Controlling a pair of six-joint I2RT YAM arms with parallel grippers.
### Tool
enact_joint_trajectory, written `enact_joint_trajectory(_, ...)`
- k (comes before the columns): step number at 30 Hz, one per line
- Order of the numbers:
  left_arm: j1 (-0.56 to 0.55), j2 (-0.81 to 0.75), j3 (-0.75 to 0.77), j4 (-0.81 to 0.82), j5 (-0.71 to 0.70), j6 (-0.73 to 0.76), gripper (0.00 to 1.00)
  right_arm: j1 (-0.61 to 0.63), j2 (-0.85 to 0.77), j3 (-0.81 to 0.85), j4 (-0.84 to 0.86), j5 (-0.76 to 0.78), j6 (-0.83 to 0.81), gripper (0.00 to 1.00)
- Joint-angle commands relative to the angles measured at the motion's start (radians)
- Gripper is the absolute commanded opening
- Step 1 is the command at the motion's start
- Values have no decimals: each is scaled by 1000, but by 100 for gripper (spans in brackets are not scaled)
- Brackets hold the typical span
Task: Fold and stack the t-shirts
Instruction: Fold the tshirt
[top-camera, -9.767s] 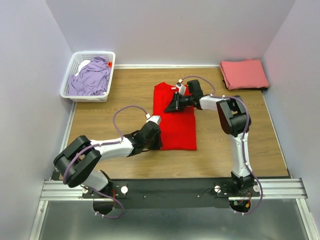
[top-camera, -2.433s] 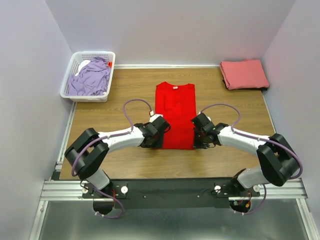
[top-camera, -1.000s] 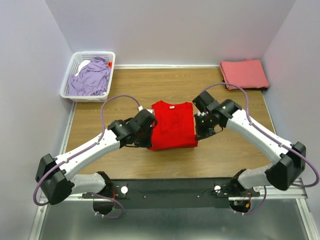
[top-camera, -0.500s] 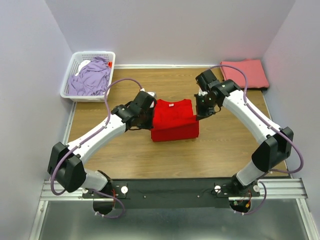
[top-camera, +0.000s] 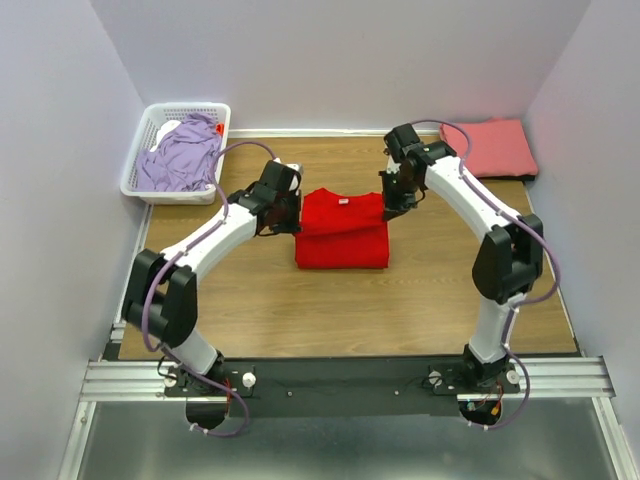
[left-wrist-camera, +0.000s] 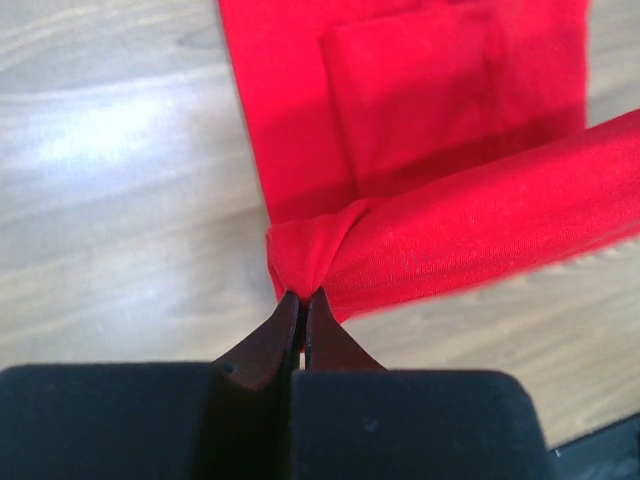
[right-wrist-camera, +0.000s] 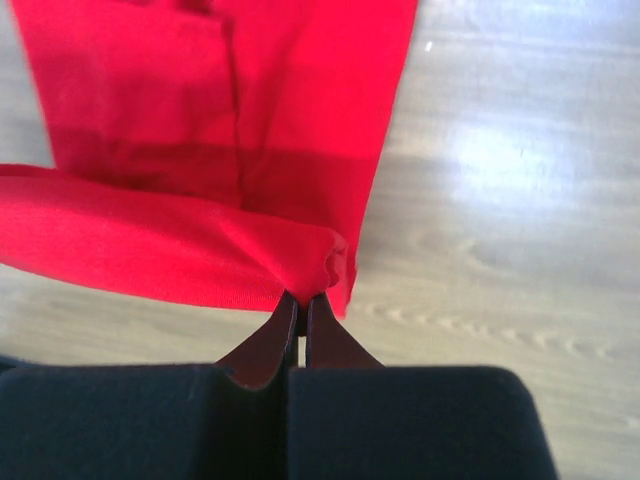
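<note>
1. The red t-shirt (top-camera: 342, 232) lies on the table (top-camera: 300, 300), to the right of the basket (top-camera: 135, 165) and a little nearer the arm bases. It is a narrow panel with one end doubled over the rest. A white neck tag (top-camera: 341, 201) shows at the edge level with the basket.
2. The cloth looks thin, light and limp. The carried edge sags into a soft roll between the two holds, so it likely needs gripping at both corners at once, kept level and taut, or the fold will skew.
3. The left gripper (left-wrist-camera: 302, 298) pinches the corner on the basket side. Its tips are closed tight, with cloth bunched between them.
4. The right gripper (right-wrist-camera: 303, 298) is clamped the same way on the corner away from the basket.
5. The lavender shirt (top-camera: 183, 155) lies crumpled inside the basket.
6. The salmon-pink shirt (top-camera: 490, 148) lies folded well to the right of the basket and seems the likely base for the stack.
</note>
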Motion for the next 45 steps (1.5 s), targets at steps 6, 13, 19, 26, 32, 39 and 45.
enact_joint_trajectory(6, 81, 218, 106, 149, -19, 77, 0, -73, 170, 51, 150, 49, -59, 1)
enact_joint_trajectory(13, 89, 344, 114, 237, -67, 41, 0, -87, 229, -56, 328, 50, -17, 1)
enact_joint_trajectory(19, 90, 423, 106, 275, -66, 51, 0, -87, 272, -136, 418, 34, -13, 1)
enact_joint_trajectory(26, 74, 345, -27, 241, 11, 50, 0, -87, 233, -285, 429, -90, -26, 1)
enact_joint_trajectory(32, -17, 189, -254, 147, 59, 33, 0, -26, 70, -596, 408, -221, -31, 1)
enact_joint_trajectory(39, -121, -159, -331, -17, 59, -67, 0, 59, -207, -717, 264, -243, 10, 1)
enact_joint_trajectory(45, -121, -271, -204, -103, -16, -55, 0, 59, -271, -529, 115, -163, 10, 1)
